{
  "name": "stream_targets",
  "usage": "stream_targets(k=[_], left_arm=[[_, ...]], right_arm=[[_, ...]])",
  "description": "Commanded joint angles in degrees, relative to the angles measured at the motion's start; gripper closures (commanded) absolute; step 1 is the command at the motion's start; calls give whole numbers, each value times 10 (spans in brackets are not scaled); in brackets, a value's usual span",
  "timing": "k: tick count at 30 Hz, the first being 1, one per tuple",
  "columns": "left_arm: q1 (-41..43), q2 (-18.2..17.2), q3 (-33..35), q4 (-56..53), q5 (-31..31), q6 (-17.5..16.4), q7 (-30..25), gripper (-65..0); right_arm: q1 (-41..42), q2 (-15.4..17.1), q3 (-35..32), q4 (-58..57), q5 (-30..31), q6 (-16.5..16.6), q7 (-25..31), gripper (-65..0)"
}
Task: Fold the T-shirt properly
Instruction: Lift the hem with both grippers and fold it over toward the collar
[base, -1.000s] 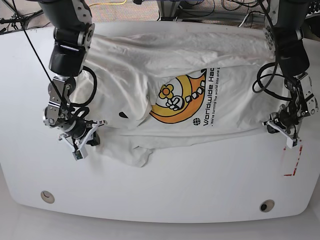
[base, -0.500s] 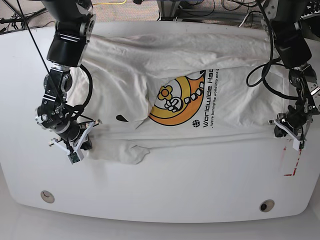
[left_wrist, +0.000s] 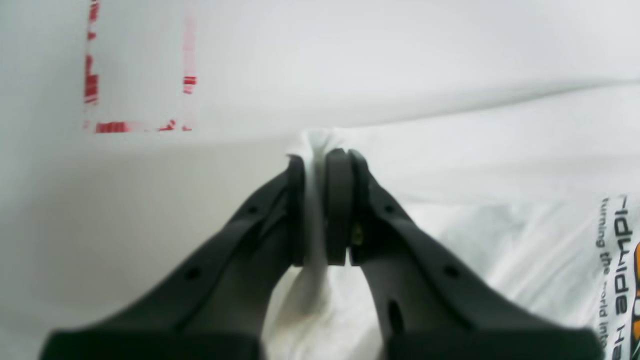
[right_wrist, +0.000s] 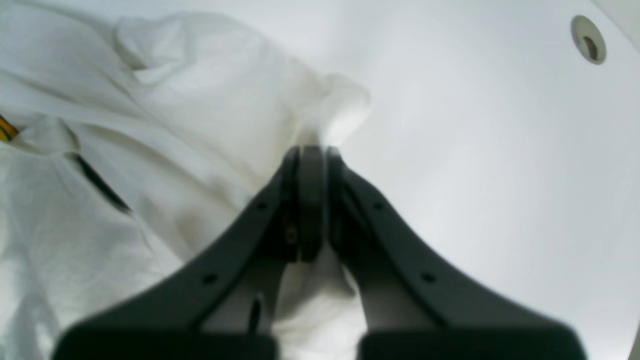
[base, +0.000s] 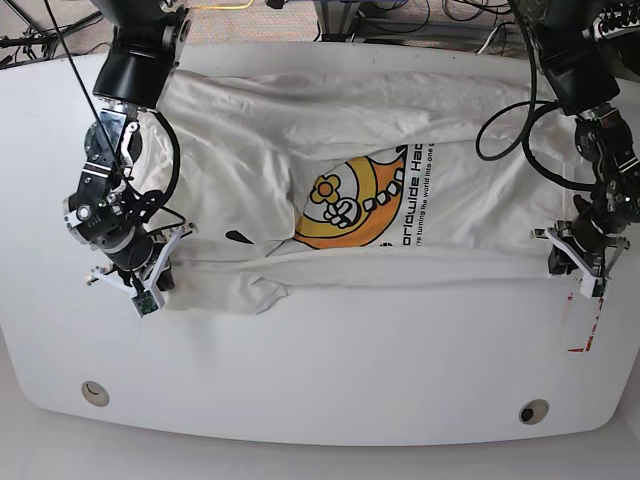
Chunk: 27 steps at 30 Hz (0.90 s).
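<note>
T-shirt (base: 330, 170): white, wrinkled, spread wide across far half of white table (base: 330, 370). Yellow-orange cartoon graphic and black lettering face up near middle. Near hem pulled into straight fold line; bunched flap at one near corner.

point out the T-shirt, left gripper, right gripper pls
T-shirt (base: 330, 140): base view, plain white cloth above the print.
left gripper (left_wrist: 322, 155): left wrist view, fingertips pinching a white fold.
right gripper (right_wrist: 311, 150): right wrist view, closed fingertips at the shirt's edge.
</note>
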Motion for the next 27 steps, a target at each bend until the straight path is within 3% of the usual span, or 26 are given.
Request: stream_targets(k=[1, 13, 16, 21, 27], left_arm=[[-1, -9, -3, 26, -4, -7, -8, -42], [33, -12, -29, 55, -4, -21, -8, -42], [33, -11, -52, 54, -4, -40, -8, -42], [33, -12, -74, 54, -4, -77, 19, -42], [33, -13, -93, 55, -4, -77, 54, -42]], right_arm=[[2, 8, 3, 48, 5, -1, -5, 0], [-80, 7, 16, 169, 5, -1, -78, 0], [-104, 5, 32, 188, 5, -1, -87, 0], [-128, -17, 75, 202, 5, -1, -94, 0], [-150, -40, 122, 206, 5, -1, -102, 0]])
